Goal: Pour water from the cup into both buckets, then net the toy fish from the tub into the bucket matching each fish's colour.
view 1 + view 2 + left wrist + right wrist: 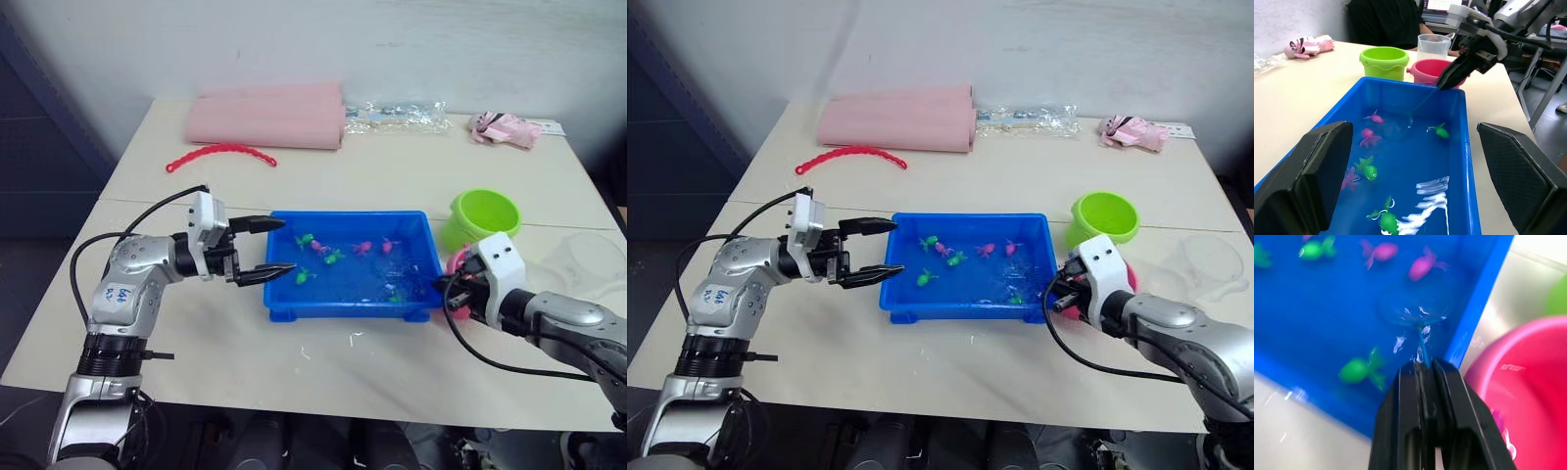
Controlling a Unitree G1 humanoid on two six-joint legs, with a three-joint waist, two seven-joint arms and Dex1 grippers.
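Nearest the robot, on the cream table (294, 377), the shallow rectangular bright blue plastic tub (345, 305) holds water and tiny plastic toy fish (334, 257); the head views show about seven, roughly four green and three pink, though the smallest are hard to count. At the tub's left end the left gripper (270, 246) hovers with its two black fingers spread apart and nothing between them, the lower fingertip at the rim. At the tub's right end the right gripper (1424, 366) has its fingers clenched on the thin handle of the small round hoop net (1415, 308), whose clear mesh lies in the water; the right wrist view shows this grip and the hoop, which the head views do not resolve. Just right of the tub stand two small round buckets: the bright pink one (1428, 71), largely hidden behind the right gripper in the head views but plain in the left wrist view, and beyond it the lime green one (482, 217). The wide transparent plastic cup (1205, 264) stands further right. Farther back lie a red beaded strip (219, 154), a pink folded cloth (266, 119), a clear plastic packet (397, 117) and a small pink bundle (504, 128).
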